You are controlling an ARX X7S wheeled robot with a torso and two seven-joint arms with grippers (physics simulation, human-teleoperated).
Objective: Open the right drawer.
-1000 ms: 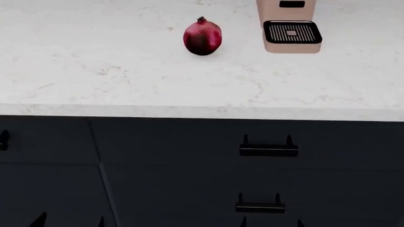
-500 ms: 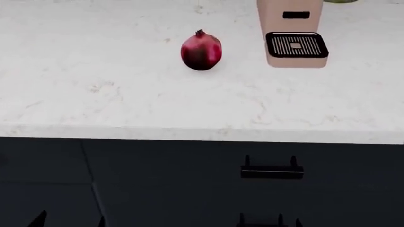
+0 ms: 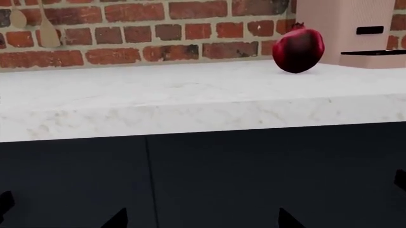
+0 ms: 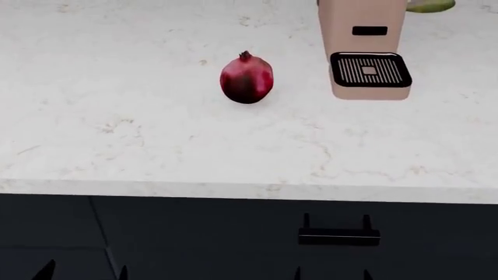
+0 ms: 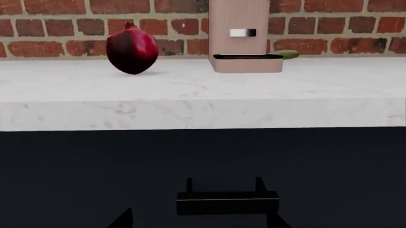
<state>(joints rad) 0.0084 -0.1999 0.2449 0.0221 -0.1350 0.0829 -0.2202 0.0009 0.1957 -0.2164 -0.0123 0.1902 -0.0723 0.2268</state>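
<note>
The right drawer (image 4: 225, 233) is a dark flat front under the white counter, and it looks pushed in flush. Its black bar handle (image 4: 339, 236) sits on two posts. In the right wrist view the handle (image 5: 227, 202) is straight ahead, just above and between the tips of my right gripper (image 5: 198, 223), which is open and empty. In the head view my right gripper (image 4: 332, 275) shows only its tips below the handle. My left gripper (image 4: 84, 274) is open and empty, facing the dark front near a vertical seam (image 3: 149, 180).
A red pomegranate (image 4: 246, 77) and a beige coffee machine (image 4: 365, 52) stand on the white marble counter (image 4: 155, 146). A green item (image 4: 430, 6) lies behind the machine. A brick wall (image 3: 127, 33) with hanging wooden utensils (image 3: 47, 28) backs the counter.
The head view has shifted so the counter and drawer handle sit lower in the picture. The second, lower handle has dropped out of view. The gripper tips stay at the bottom edge.
</note>
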